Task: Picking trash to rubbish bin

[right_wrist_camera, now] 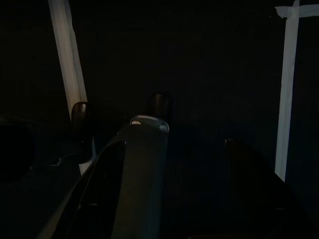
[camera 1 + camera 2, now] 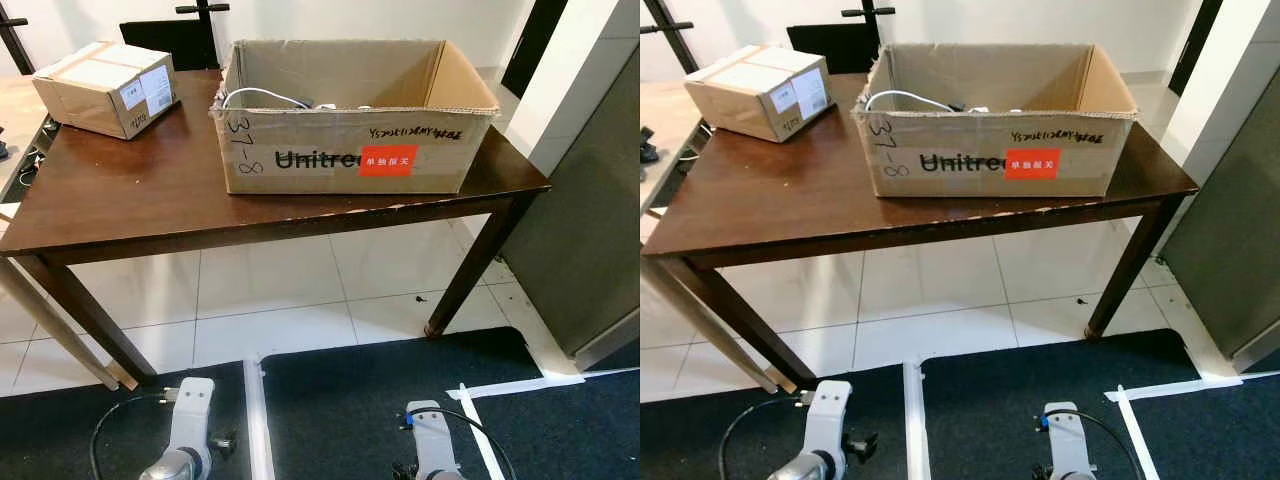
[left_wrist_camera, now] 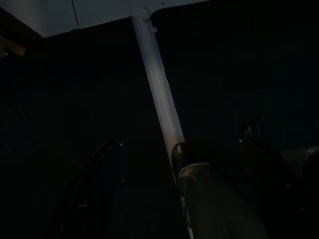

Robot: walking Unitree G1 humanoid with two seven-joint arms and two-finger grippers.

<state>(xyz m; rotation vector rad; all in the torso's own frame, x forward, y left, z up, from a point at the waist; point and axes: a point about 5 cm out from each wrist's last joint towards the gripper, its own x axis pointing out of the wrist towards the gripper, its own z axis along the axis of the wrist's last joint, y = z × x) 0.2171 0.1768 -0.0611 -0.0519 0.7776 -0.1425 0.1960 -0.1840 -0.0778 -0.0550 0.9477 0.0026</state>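
A large open cardboard box with "Unitree" print and a red label stands on the dark wooden table. A white cable and a few small items lie inside at its back left. My left arm and right arm hang idle low over the dark floor mat, well short of the table. In the dim left wrist view my left gripper has its fingers apart over the mat with nothing between them. My right gripper is likewise spread and holds nothing.
A smaller sealed cardboard box sits at the table's back left corner. A black chair back stands behind the table. White tiles lie under the table and a grey cabinet is at the right. White tape strips cross the mat.
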